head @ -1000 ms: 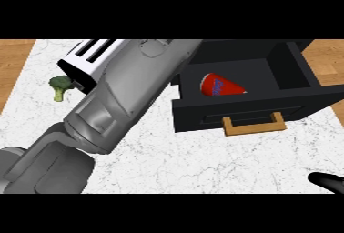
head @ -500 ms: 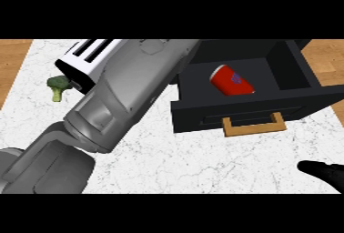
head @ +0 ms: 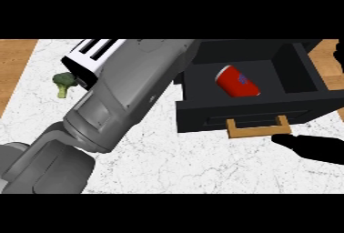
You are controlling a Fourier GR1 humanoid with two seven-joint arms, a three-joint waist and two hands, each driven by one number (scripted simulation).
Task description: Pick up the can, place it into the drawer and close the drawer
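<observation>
Worktop [head: 201, 168]: white marbled slab, wood showing at its far left and far right edges.

Left forearm [head: 121, 104]: large grey limb running diagonally from the near left up toward the far middle. Its hand is not in view, so the state of that hand cannot be told.

Drawer [head: 201, 116]: black, pulled open toward the near side, at the right half of the scene. A wooden handle [head: 259, 129] sits on its near front face.

Toaster-like appliance [head: 87, 57]: white with black slots, far left, partly hidden behind the forearm.

Right hand [head: 316, 146]: black, at the near right edge, fingers straight and holding nothing. Its tip lies slightly nearer than the right part of the handle, apparently not touching.

Can [head: 238, 82]: red, lying on its side inside the drawer, long axis slanting from far left to near right.

Broccoli [head: 64, 82]: small green floret, far left on the worktop.

Judgement: placing looks done; closing remains. The drawer front lies just far-left of the right hand, the nearer hand; the push runs away from the robot.
</observation>
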